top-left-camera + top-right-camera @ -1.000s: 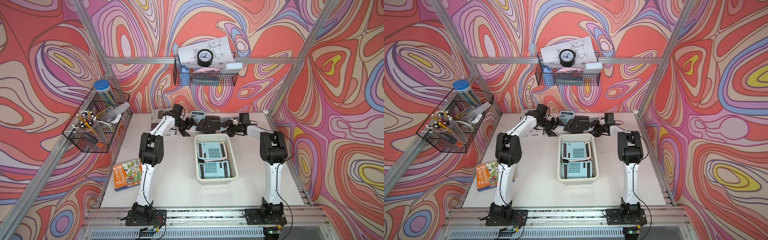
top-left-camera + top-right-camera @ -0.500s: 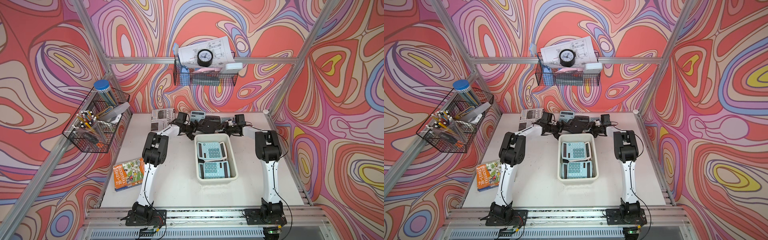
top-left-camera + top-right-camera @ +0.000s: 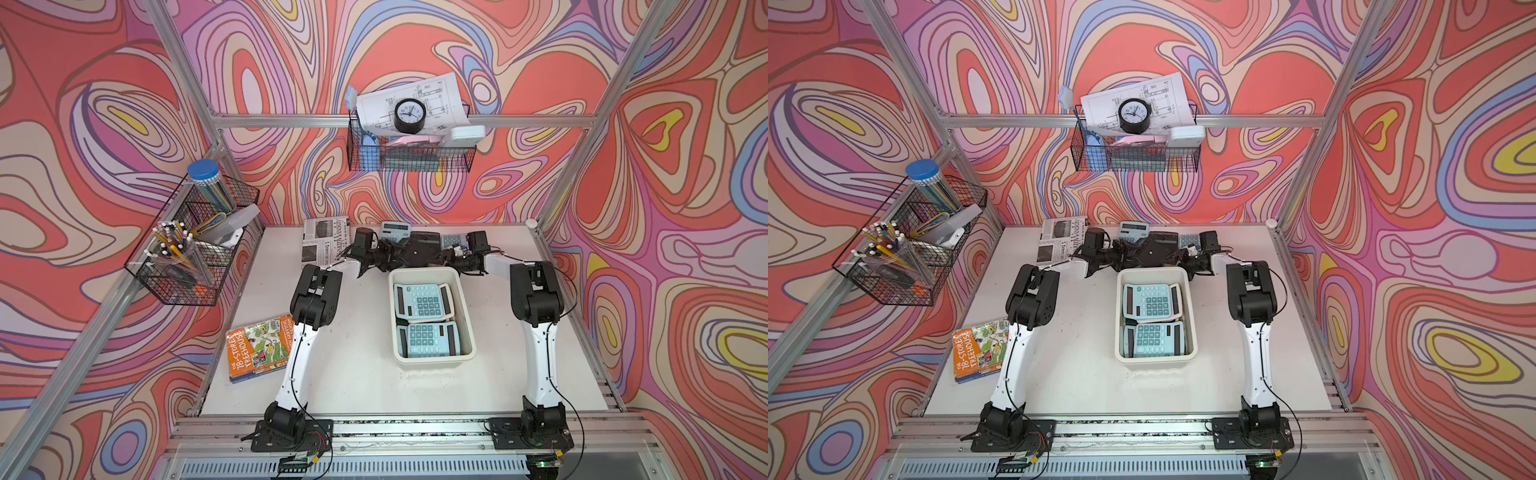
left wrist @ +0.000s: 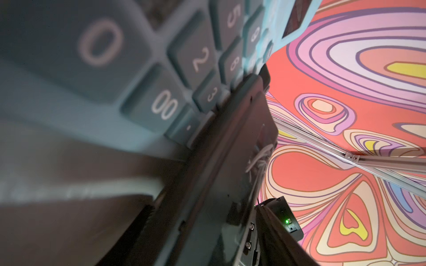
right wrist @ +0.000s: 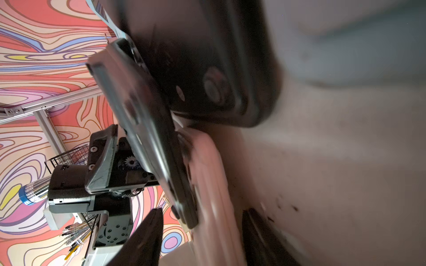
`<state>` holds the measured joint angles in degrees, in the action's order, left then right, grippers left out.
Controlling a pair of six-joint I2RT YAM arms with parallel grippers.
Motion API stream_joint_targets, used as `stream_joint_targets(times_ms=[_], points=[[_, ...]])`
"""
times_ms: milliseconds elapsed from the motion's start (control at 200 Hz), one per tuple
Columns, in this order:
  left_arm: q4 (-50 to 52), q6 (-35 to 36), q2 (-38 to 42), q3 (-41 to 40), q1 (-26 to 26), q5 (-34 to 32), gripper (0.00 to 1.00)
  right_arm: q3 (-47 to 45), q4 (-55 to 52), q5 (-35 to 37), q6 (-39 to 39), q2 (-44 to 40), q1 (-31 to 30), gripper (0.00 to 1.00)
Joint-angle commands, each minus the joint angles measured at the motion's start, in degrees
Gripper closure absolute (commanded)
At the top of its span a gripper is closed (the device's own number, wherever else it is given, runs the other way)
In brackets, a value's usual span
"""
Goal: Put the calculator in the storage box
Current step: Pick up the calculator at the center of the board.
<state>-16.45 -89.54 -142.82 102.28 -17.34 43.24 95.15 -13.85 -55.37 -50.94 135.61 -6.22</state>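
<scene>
Calculator (image 3: 419, 251) keys-down, long axis unclear, at storage box (image 3: 468, 320) rim; right fingers (image 4: 230, 142) clamp it, left fingers (image 5: 99, 161) unclear.

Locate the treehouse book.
In both top views the book lies flat at the table's left edge, near side, beside the left arm and well left of the storage box.

White arm links (image 3: 297, 361) carry black joints and cables.
</scene>
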Motion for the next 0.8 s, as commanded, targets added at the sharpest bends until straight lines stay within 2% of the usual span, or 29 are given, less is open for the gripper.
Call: stream_joint_targets(times_ms=[0,200,346,506,641,796], points=[[-3.39,-1.52,-0.81,-1.85,-0.23,-0.88,0.47,-1.86,-2.76,0.25,1.71,-3.31,-0.64,0.42],[-4.55,-0.9,1.34,-4.71,-0.22,-0.36,0.62,-4.8,-2.94,0.89,3.05,-5.9,-0.68,0.4],[-4.41,-0.81,2.4,-4.3,-0.11,-0.33,0.67,-6.76,-3.23,2.13,4.06,-9.11,-0.64,0.36],[-3.62,-0.55,3.83,-3.77,-0.15,-0.27,0.71,-8.65,-4.04,5.37,5.65,-13.27,-0.38,0.26],[-2.9,-0.38,6.22,-4.37,-0.13,-0.44,0.71,-9.2,-5.24,8.15,6.63,-16.52,0.11,0.02],[-0.75,0.26,8.98,-4.44,0.07,-1.2,0.71,-9.28,-7.91,12.89,8.34,-21.06,0.84,0.02]])
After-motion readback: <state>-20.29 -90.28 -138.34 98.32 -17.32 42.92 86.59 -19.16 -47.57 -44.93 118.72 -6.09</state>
